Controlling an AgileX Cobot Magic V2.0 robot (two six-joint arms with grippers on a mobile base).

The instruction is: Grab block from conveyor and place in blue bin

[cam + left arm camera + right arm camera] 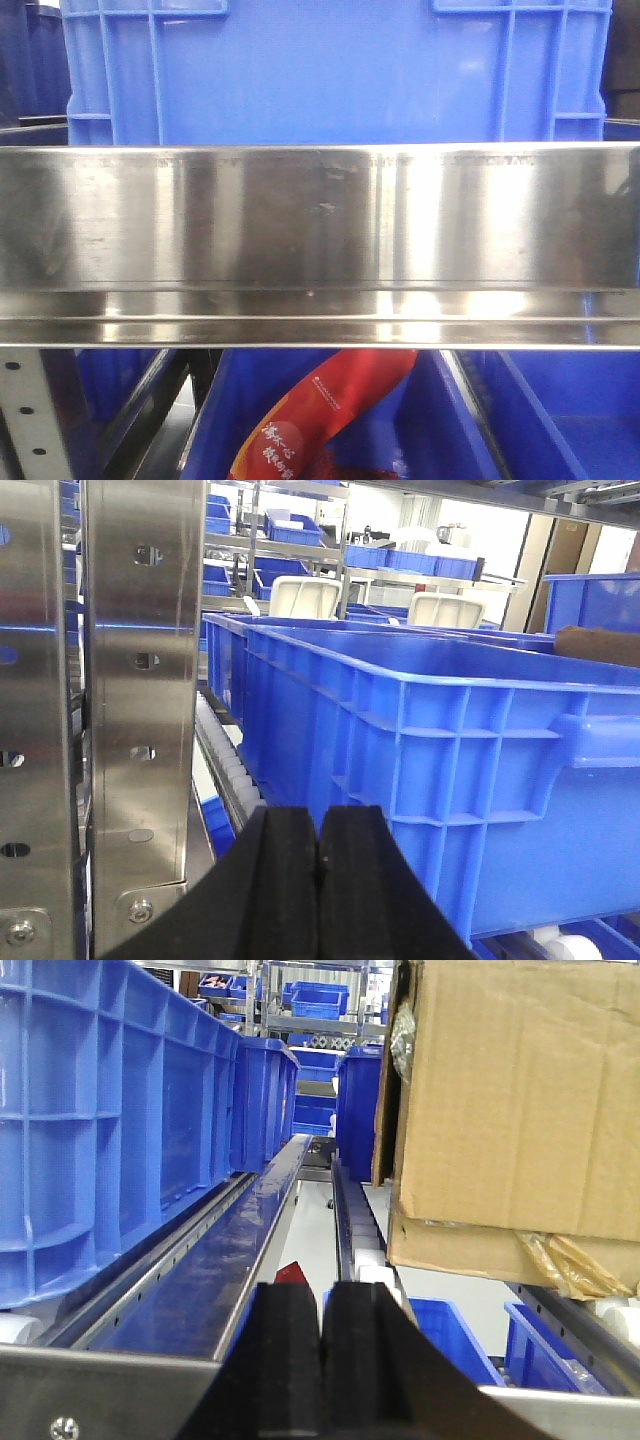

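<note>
No block or conveyor belt visible in any view. Left pincer (318,855) closed, its two black fingers pressed together with nothing between them, facing the long side wall of one large blue bin (450,770) set lengthwise on white rollers (235,770), beside an upright steel post (140,710). Right pincer (322,1345) likewise closed and empty, pointing along a steel rail (215,1250) running away from the camera, blue crates (100,1120) on its left, one cardboard box (510,1100) on its right. Front view filled by one horizontal steel beam (320,240), one blue crate behind, a red packet (320,415) below.
</note>
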